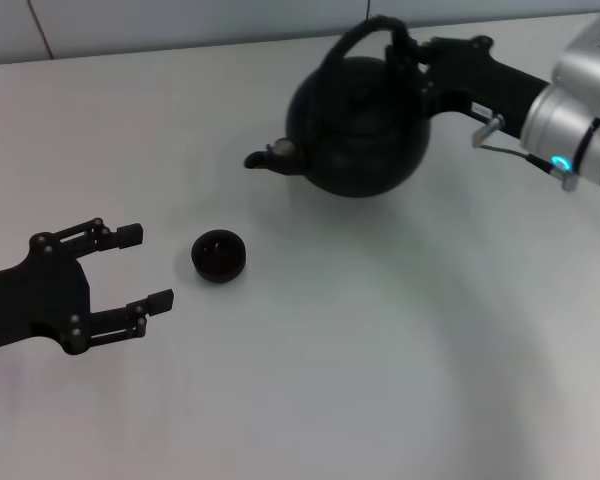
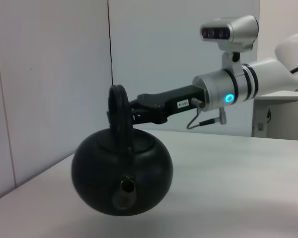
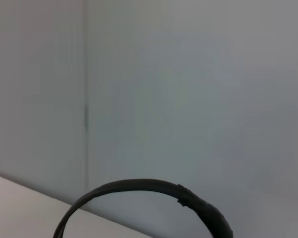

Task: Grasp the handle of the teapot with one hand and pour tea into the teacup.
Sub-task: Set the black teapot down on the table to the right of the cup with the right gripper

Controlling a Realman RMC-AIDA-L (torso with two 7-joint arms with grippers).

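Observation:
The matte-black teapot (image 1: 360, 125) is at the back right of the white table, its spout (image 1: 265, 156) pointing left. My right gripper (image 1: 408, 45) is shut on the arched handle (image 1: 345, 45) near its top. In the left wrist view the teapot (image 2: 121, 173) faces me spout-first, with the right gripper (image 2: 131, 111) clamped on the handle (image 2: 118, 106). The handle (image 3: 139, 186) also arcs across the right wrist view. I cannot tell whether the pot's base touches the table. The small dark teacup (image 1: 219, 255) stands upright, left and forward of the spout. My left gripper (image 1: 148, 267) is open just left of the cup, apart from it.
The white table (image 1: 380, 350) spreads wide around the cup and in front of the teapot. A pale wall (image 2: 49, 74) rises behind the table's far edge.

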